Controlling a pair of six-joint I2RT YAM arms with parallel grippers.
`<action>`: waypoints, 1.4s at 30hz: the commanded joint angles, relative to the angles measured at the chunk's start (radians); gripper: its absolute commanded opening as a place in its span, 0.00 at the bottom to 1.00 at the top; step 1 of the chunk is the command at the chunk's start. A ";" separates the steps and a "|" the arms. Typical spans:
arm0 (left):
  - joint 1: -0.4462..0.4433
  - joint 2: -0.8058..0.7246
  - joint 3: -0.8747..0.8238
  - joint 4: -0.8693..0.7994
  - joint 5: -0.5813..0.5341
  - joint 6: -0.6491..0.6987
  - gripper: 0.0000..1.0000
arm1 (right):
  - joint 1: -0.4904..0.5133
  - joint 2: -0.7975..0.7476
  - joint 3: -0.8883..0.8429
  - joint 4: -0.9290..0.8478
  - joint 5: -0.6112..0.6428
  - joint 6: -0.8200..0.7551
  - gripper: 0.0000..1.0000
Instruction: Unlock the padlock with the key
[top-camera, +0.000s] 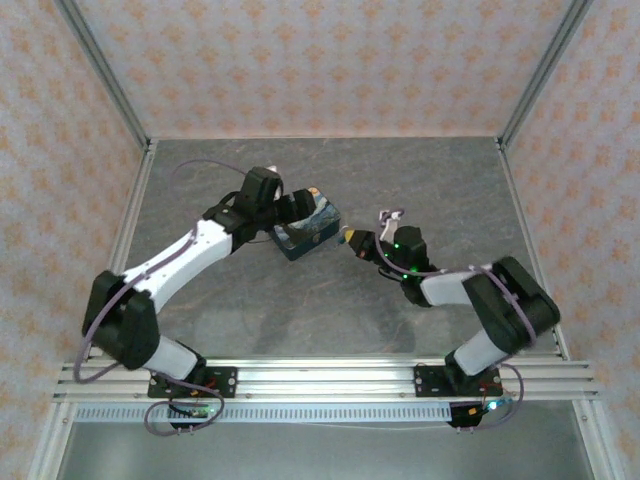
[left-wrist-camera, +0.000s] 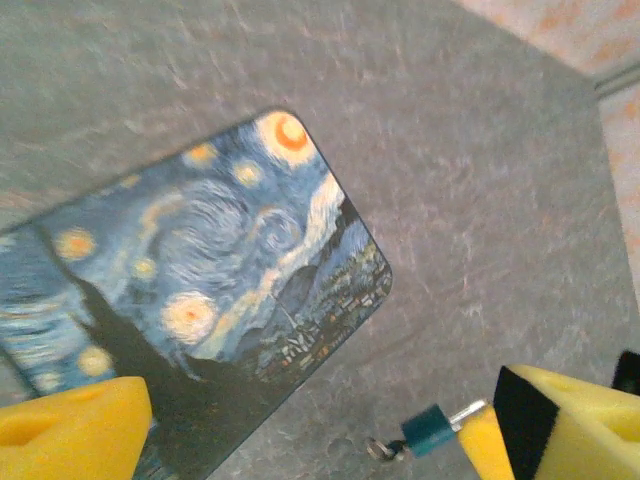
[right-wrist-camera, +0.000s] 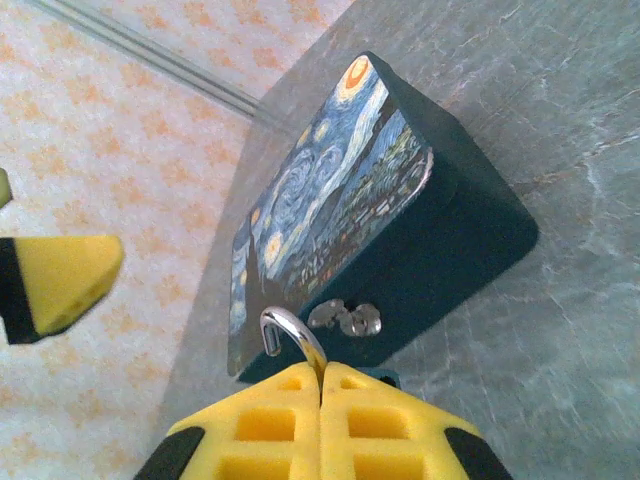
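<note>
Right gripper (right-wrist-camera: 320, 380): at 3 o'clock of tin box (right-wrist-camera: 350, 190), pads pressed together on padlock (right-wrist-camera: 303, 335), silvery shackle protruding beside tin's clasp (right-wrist-camera: 345, 318). Left gripper (top-camera: 308, 200): fingers apart, at tin's 10 o'clock.

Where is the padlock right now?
The padlock is pinched in the shut right gripper at bottom centre of the right wrist view, its silvery shackle poking up beside the tin's front clasp.

The padlock (right-wrist-camera: 291, 338) shows its silvery shackle beside tin (right-wrist-camera: 400, 200).
</note>
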 joint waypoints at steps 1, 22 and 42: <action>0.000 -0.107 -0.103 0.032 -0.184 0.017 0.95 | 0.005 -0.204 -0.011 -0.402 0.038 -0.102 0.00; 0.008 -0.359 -0.332 0.040 -0.436 0.033 1.00 | 0.108 -0.530 -0.098 -1.049 0.166 -0.015 0.00; 0.009 -0.497 -0.306 0.036 -0.627 0.173 1.00 | -0.010 -0.561 0.160 -1.097 0.591 -0.341 0.62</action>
